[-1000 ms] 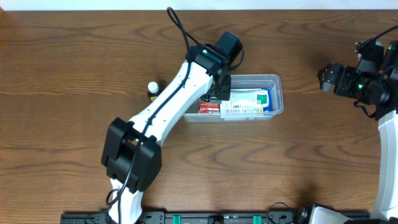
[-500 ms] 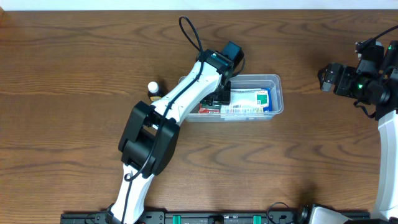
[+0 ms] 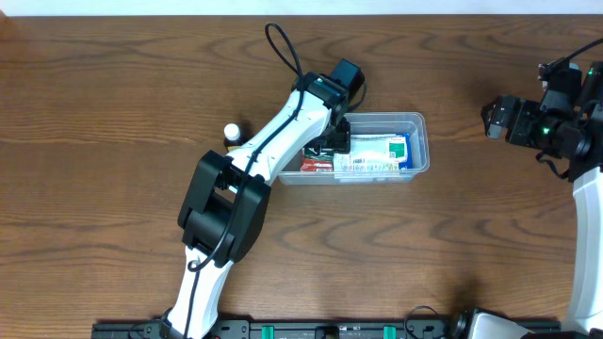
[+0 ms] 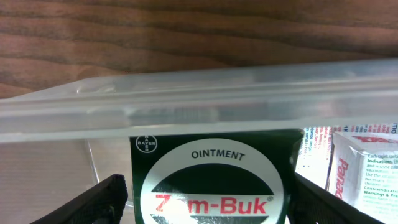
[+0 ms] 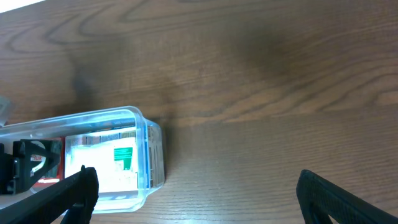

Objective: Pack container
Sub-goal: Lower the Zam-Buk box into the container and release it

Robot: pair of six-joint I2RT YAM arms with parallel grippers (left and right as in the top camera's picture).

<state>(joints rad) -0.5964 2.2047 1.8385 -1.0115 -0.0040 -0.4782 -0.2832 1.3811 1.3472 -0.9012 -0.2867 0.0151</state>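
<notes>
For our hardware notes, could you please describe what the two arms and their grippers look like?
Both arms have white tubular links: the left arm carries black joint housings and a black cable looping near its wrist. The right arm ends in a black wrist block with a small green light. Fingers are black on the left gripper and right gripper.

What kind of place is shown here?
Probably a robot lab workbench: a left arm and a right arm stand at a wooden table, with an ointment box in a clear container.
</notes>
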